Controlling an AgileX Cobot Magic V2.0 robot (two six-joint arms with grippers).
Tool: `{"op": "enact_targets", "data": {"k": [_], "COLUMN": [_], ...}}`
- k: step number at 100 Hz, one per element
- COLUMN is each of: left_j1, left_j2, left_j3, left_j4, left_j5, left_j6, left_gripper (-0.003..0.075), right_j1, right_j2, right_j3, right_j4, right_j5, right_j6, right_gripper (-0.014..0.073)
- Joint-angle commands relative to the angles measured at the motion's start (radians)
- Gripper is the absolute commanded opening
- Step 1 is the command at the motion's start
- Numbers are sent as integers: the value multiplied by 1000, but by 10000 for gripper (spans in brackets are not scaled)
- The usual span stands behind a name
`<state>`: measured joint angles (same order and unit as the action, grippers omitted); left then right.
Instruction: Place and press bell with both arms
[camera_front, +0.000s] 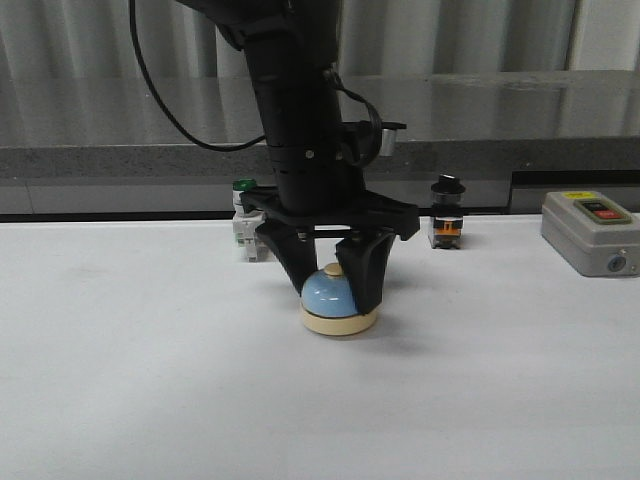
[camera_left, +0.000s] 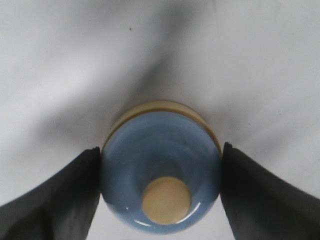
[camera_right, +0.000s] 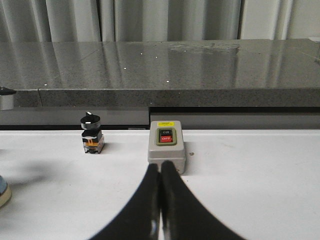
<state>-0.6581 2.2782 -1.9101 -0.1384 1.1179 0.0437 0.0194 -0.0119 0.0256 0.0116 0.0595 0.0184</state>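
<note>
The light-blue bell (camera_front: 322, 294) with its cream base and cream button stands on the white table (camera_front: 150, 380) at the middle. My left gripper (camera_front: 335, 298) comes down over it, one black finger against each side of the dome. In the left wrist view the bell (camera_left: 160, 160) fills the space between the fingers (camera_left: 70, 195), and both touch the dome; the left gripper (camera_left: 161, 150) is opening around it. My right gripper (camera_right: 160, 167) is shut and empty, well above the table, out of the front view. An edge of the bell (camera_right: 2, 192) shows in its view.
A grey box with red and green buttons (camera_front: 590, 232) stands at the far right, just beyond the right gripper's tips (camera_right: 166, 145). A black-knobbed switch (camera_front: 445, 212) and a green-capped white switch (camera_front: 245, 220) stand at the table's back edge. A grey counter runs behind.
</note>
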Motion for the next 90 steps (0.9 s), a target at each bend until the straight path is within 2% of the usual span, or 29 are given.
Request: {"op": "enact_targets", "data": {"k": [1,7,12,39,49,59,86,90], "left_j1": [-9,-9,-9,-9,-9,-9,-1,5], "left_j2": [-61,-61,-61,-69,-75,-92,-196,-211], "left_j3": [-28,-30,-30,-73,-107,-138,-151,-151], "left_j4": [-30,-30,-30,-25,-6,33,95,98], "left_j5": [-10,-8,-8,20,43,75,119,130], "left_j6": [-10,-10,-10,-10,-16,-62,-65,-85], "left_gripper": [516,566,580,575,540,435,-4,-18], "right_j1": [-5,-5,-5,-5,-5,-5,-5,-5], "right_j2": [-11,-11,-11,-11,-11,-11,-11,-11], "right_j3": [-14,-14,-14,-14,-14,-14,-14,-14], "right_j4": [-12,-12,-12,-12,-12,-12,-12,-12], "right_j5": [-76,-76,-76,-76,-76,-76,-76,-76], "right_j6": [-3,-3,-3,-3,-3,-3,-3,-3], "right_gripper": [-69,-69,-69,-69,-69,-69,-69,-69]}}
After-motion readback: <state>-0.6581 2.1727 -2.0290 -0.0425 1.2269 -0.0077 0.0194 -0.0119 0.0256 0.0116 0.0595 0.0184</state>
